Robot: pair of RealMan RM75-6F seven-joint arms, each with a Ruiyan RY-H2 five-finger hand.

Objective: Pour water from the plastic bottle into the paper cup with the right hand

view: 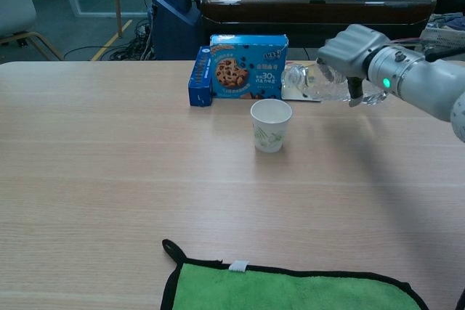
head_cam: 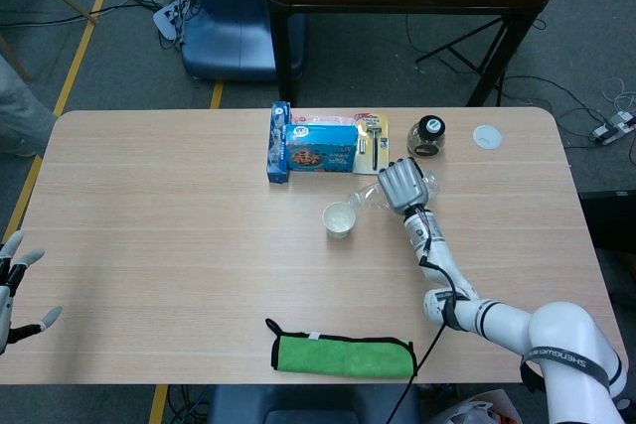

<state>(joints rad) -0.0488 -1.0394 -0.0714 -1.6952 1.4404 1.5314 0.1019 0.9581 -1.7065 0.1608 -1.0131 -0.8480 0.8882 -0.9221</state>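
A white paper cup [head_cam: 339,218] [view: 271,125] with a green print stands upright mid-table. My right hand [head_cam: 402,184] [view: 354,52] grips a clear plastic bottle [head_cam: 370,196] [view: 320,82], which lies nearly level above the table to the right of the cup. The bottle's neck points left toward the cup and stops short of its rim; no stream of water shows. My left hand [head_cam: 14,285] hovers at the table's left edge, fingers spread and empty, seen only in the head view.
A blue cookie box [head_cam: 318,147] [view: 248,65] and a narrow blue box [view: 199,76] stand behind the cup. A dark-lidded jar [head_cam: 428,132] and a white lid [head_cam: 486,136] sit at the back right. A green cloth [head_cam: 343,353] [view: 290,289] lies at the front edge.
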